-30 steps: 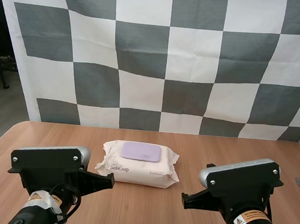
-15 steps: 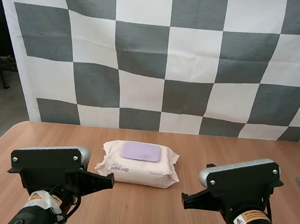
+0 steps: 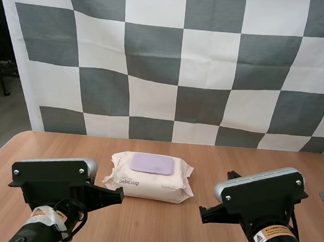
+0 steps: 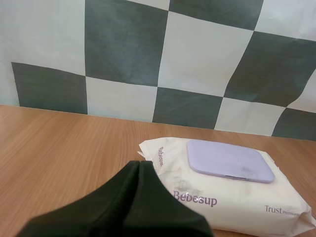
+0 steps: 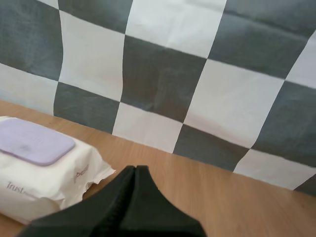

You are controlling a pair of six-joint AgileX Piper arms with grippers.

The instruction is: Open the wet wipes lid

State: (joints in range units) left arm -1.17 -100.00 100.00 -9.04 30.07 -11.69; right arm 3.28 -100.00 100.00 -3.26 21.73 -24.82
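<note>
The pack (image 3: 149, 178) lay mid-table (image 3: 159, 227), its lid (image 3: 152, 164) closed. The left gripper (image 4: 139, 164) and right gripper (image 5: 136, 168) hung near of it, each pressed together, empty. Approach not begun; next, I judged, a gripper must spread and catch the lid's near lip.
</note>
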